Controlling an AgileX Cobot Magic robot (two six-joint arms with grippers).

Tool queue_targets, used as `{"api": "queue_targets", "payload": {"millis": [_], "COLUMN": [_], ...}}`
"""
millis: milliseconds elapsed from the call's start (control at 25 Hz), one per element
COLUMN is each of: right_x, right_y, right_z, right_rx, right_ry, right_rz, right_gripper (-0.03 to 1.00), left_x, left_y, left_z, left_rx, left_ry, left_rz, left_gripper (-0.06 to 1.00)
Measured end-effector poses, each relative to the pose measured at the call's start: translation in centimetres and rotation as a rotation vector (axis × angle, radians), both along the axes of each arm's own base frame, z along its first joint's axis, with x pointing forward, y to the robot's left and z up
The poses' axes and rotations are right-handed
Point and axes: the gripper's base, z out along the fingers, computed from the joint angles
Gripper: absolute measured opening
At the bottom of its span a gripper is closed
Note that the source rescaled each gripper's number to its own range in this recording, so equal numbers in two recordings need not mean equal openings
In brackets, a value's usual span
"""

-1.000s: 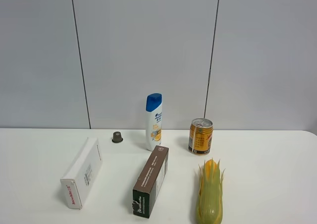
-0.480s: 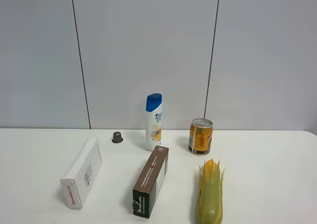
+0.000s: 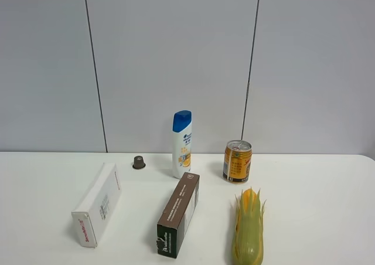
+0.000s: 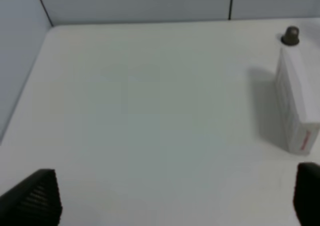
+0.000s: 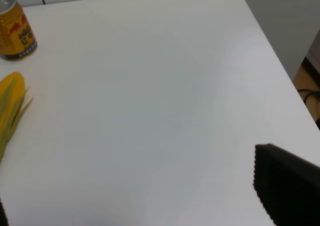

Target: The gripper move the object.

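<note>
The object, a long dark brown and black carton (image 3: 179,214) with a white label panel on its side, lies on the white table (image 3: 316,206) near the front middle of the exterior view. Neither gripper shows in that view. In the left wrist view my left gripper (image 4: 172,201) is open and empty, its black fingertips (image 4: 35,198) far apart above bare table. In the right wrist view my right gripper (image 5: 145,201) is open and empty, with one black finger (image 5: 287,186) plainly in view. The brown carton shows in neither wrist view.
A white carton with red lettering (image 3: 98,211) lies left of the brown one, also in the left wrist view (image 4: 297,103). A small dark capsule (image 3: 139,162), a shampoo bottle (image 3: 182,143), a yellow can (image 3: 237,161) and a corn cob (image 3: 248,227) stand around.
</note>
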Motion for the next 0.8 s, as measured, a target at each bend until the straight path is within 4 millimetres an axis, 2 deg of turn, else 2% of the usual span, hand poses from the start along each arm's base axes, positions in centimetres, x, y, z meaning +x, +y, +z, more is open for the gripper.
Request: {"api": "queue_targets", "payload": {"millis": [200,480,800], "right_x": [0.0,0.0,0.0], "right_y": [0.0,0.0,0.0], "right_z": [0.0,0.0,0.0], "right_rx": [0.000,0.000,0.000], "right_ry": [0.000,-0.001,-0.001], "right_rz": [0.000,0.000,0.000], "right_gripper": [1.00,1.00,1.00], "left_x": [-0.4,1.6,1.8], "left_y": [0.0,-0.3,-0.3], "left_z": [-0.7,-4.0,-4.0], "left_rx": [-0.023,-0.085,-0.092], "left_ry": [-0.015,0.049,0.033], "left_rz": [0.019,-0.017,-0.017], "left_gripper": [0.91,0.91,0.91]}}
